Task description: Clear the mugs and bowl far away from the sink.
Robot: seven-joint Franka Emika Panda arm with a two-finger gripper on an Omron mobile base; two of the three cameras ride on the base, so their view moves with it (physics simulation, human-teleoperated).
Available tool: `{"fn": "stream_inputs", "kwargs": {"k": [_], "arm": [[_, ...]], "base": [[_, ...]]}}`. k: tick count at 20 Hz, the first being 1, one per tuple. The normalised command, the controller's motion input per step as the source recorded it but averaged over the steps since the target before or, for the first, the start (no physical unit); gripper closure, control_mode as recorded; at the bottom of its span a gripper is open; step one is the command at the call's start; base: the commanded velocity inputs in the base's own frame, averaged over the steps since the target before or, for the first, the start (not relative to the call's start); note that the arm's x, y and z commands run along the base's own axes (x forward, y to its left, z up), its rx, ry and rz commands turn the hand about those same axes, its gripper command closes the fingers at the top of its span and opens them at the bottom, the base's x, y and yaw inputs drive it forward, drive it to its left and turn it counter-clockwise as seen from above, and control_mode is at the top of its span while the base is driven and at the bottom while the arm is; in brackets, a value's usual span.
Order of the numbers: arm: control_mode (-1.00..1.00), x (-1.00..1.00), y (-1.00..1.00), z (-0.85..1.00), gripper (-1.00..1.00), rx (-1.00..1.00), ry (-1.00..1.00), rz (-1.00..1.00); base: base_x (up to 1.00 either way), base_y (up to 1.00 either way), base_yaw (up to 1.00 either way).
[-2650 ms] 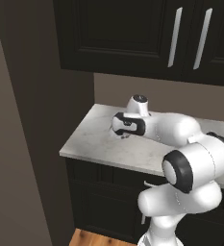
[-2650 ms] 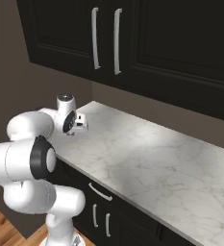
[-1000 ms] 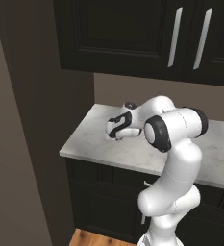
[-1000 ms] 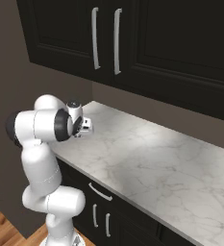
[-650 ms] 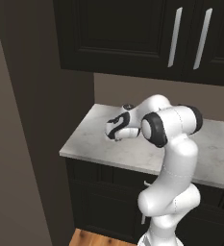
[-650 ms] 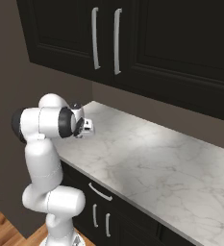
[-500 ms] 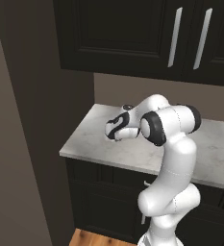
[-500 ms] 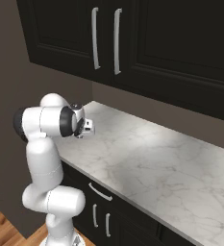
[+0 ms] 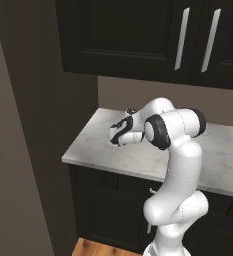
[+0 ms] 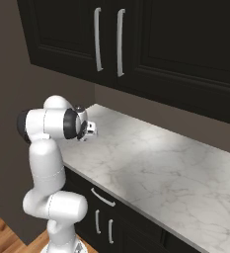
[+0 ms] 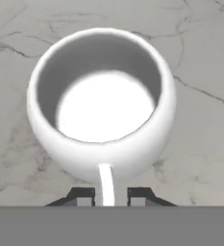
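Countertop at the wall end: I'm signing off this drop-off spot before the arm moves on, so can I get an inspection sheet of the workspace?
Surface: pale marble counter, dry and unmarked.
Job's things: white mug standing upright on the counter, empty, its handle turned toward the hand.
Clutter: nothing seen.
Grippers: gripper low over the counter, its fingertips either side of the handle with a narrow gap on each side, so open.
Cables: nothing seen.
Surroundings: dark upper cabinets above, dark lower cabinets below, brown wall at the counter's end, wood floor.
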Motion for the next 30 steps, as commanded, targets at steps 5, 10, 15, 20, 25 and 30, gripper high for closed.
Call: {"fn": "stream_inputs", "kwargs": {"k": [5,10,15,20,25,30], "arm": [[-1.00,-0.05,0.03,0.01,-1.00,0.00,-0.10,0.00],[-1.00,-0.26,0.00,0.09,-1.00,0.00,-0.03,0.00],[-1.00,-0.39,0.01,0.34,-1.00,0.00,-0.06,0.00],[-1.00,-0.33,0.00,0.83,-1.00,0.00,-0.06,0.00],[-1.00,-0.37,0.02,0.81,-1.00,0.00,-0.02,0.00],[-1.00,-0.44,0.01,0.67,-1.00,0.00,-0.01,0.00]], "base": [[0.00,0.00,0.00],[0.00,0.00,0.00],[0.00,0.00,0.00],[0.00,0.00,0.00],[0.00,0.00,0.00],[0.00,0.00,0.00]]}}
